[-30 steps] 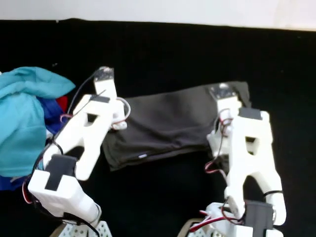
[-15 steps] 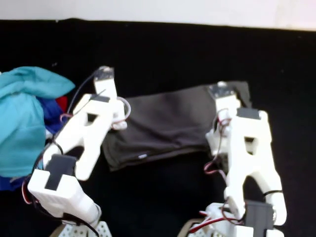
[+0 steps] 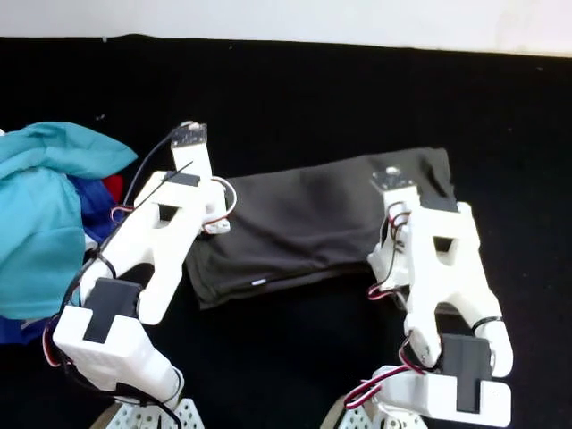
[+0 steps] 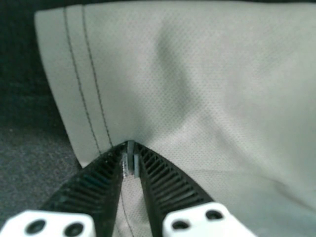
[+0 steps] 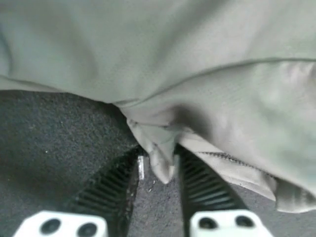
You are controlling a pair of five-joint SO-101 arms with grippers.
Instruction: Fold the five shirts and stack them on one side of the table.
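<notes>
Black worktop (image 3: 295, 98) from above: dark shirt (image 3: 304, 223) sits dead centre, teal-and-blue shirt pile (image 3: 45, 214) at 9 o'clock. Left wrist cam: left hand (image 4: 130, 158) pinched tight on the stitched hem. Right wrist cam: right hand (image 5: 158, 165) closing on a bunched fold.

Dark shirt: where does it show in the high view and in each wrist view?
High view: the dark shirt lies spread in the middle, between the two arms.
Left wrist view: its stitched hem is pinched in the left gripper.
Right wrist view: a bunched fold sits between the fingers of the right gripper.
Shared landmark: the black table cover beside the shirt.
</notes>
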